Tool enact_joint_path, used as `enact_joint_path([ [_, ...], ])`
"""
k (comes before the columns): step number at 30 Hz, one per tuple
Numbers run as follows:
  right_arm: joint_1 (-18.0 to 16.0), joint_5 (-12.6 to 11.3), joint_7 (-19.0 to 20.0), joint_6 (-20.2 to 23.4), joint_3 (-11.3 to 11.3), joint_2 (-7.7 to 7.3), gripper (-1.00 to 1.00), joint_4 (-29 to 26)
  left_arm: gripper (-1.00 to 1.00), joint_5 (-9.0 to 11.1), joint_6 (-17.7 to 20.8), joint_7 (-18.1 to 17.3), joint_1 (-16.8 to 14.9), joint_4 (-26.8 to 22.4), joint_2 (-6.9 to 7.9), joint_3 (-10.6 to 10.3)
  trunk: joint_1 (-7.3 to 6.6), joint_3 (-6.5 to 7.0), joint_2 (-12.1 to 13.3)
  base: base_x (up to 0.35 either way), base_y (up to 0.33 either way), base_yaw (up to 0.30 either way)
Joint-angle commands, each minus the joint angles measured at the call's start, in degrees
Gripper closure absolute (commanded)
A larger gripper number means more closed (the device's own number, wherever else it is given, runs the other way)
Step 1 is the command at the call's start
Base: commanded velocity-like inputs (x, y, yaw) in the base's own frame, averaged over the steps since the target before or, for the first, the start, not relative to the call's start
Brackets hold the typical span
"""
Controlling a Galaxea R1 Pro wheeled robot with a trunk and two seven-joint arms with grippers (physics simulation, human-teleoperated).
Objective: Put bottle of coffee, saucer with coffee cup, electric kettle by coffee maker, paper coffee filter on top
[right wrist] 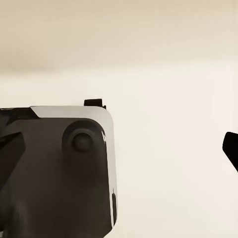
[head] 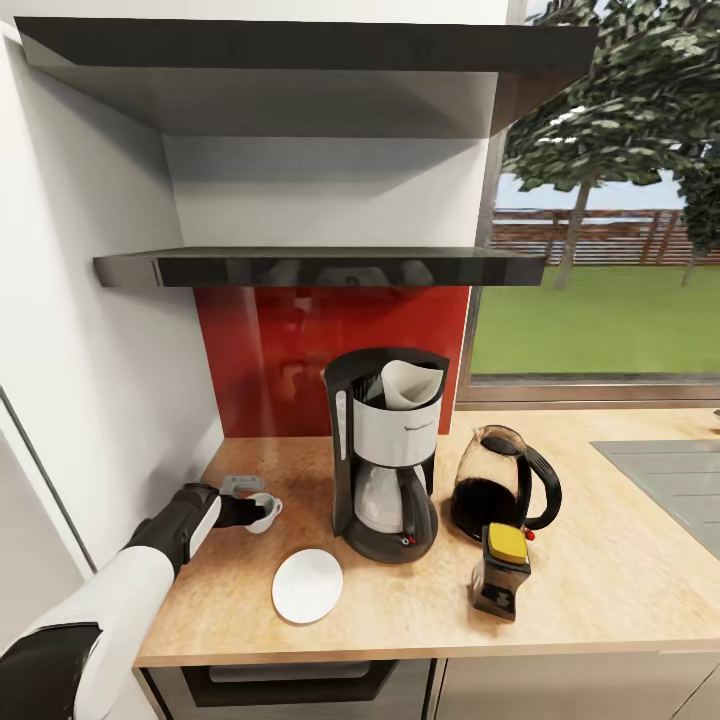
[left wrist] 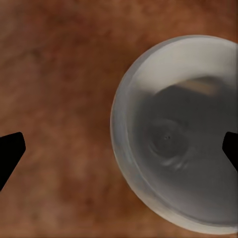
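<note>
The coffee cup [head: 263, 513] is standing upright on the counter [head: 600, 560], left of the coffee maker [head: 388, 455] and just behind the saucer [head: 307, 585], not yet on it. The left hand [head: 250, 513] is reaching it from the left. In the left wrist view its fingertips [left wrist: 11, 151] are sitting wide apart, open, the cup's mouth [left wrist: 181, 134] lying toward one finger, off-centre. The right hand's state I cannot tell.

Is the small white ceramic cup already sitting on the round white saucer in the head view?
No, the small white ceramic cup stands on the wood-grain countertop, apart from the round white saucer.
</note>
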Motion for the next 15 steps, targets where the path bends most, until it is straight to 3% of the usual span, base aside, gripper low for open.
enact_joint_path([
  [1, -0.01, -0.6, 0.1, -0.17, 0.47, -0.01, -1.0, 0.04, -1.0, -0.5, 0.25, -0.41, -0.01, -0.07, -0.04, 0.33, 0.02, -0.03, -0.05, 0.0, 0.0, 0.0],
  [15, -0.01, -0.6, 0.1, -0.17, 0.47, -0.01, -1.0, 0.04, -1.0, -0.5, 0.18, -0.48, 0.0, 1.11, 0.02, 0.33, 0.02, -0.03, -0.05, 0.0, 0.0, 0.0],
])
